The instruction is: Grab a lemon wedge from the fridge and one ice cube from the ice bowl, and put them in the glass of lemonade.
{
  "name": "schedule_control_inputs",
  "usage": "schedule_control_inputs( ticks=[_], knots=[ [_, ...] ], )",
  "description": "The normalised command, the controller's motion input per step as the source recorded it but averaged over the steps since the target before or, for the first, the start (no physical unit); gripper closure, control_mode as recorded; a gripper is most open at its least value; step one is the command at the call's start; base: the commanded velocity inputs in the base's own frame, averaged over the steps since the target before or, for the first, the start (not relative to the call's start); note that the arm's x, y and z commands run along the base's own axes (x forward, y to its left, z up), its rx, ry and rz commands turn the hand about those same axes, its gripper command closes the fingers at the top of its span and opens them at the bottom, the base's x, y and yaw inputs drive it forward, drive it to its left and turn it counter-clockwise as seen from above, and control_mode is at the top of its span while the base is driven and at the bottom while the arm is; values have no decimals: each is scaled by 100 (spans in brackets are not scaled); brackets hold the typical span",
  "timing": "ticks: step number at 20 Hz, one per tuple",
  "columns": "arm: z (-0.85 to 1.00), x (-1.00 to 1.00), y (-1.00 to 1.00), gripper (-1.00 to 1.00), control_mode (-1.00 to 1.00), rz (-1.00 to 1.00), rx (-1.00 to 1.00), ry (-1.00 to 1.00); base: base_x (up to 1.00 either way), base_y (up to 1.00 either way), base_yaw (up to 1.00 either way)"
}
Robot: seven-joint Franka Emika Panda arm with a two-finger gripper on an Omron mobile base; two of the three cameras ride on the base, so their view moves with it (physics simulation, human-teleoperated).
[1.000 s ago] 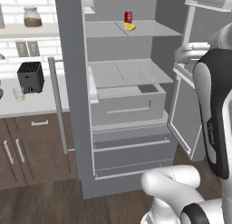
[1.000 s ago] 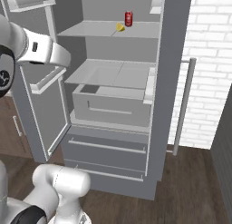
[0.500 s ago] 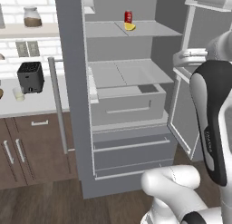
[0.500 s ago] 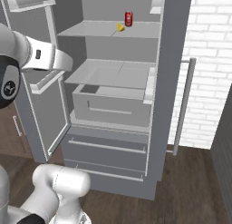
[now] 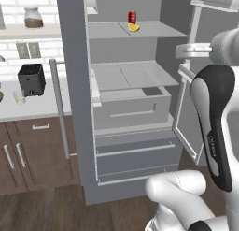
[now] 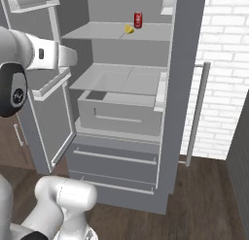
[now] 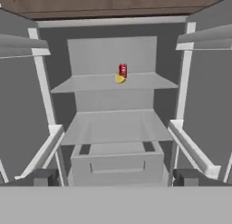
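The fridge (image 5: 74, 108) stands with both doors swung wide. On its top shelf lies the yellow lemon wedge (image 5: 133, 27) (image 6: 128, 29) (image 7: 119, 79), right in front of a red can (image 5: 132, 17) (image 7: 123, 70). My gripper (image 7: 115, 178) is open and empty. It faces the open fridge from some way back, at about the height of the top shelf. The glass of lemonade (image 5: 19, 97) sits on the counter left of the fridge. A brown sliver of the ice bowl (image 5: 1, 96) is cut off by the left edge of the left base view.
A black toaster (image 5: 31, 79) stands on the counter behind the glass. The fridge doors' shelves (image 7: 43, 148) (image 7: 195, 148) flank my hand on both sides. A grey drawer (image 5: 133, 111) juts out under the middle shelf. A brick wall (image 6: 223, 74) lies right of the fridge.
My arm's elbow has sunk a little and the forearm has shifted slightly in front of the fridge. The gripper stays open. The wedge and the can have not moved.
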Motion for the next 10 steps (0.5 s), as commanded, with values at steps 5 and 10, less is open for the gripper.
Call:
schedule_control_inputs(
  ticks=[5,10],
  knots=[
    [16,30,-10,-100,-100,7,0,-20,0,0,0],
    [0,-48,-16,-100,-100,-4,0,-6,0,0,0]
  ],
)
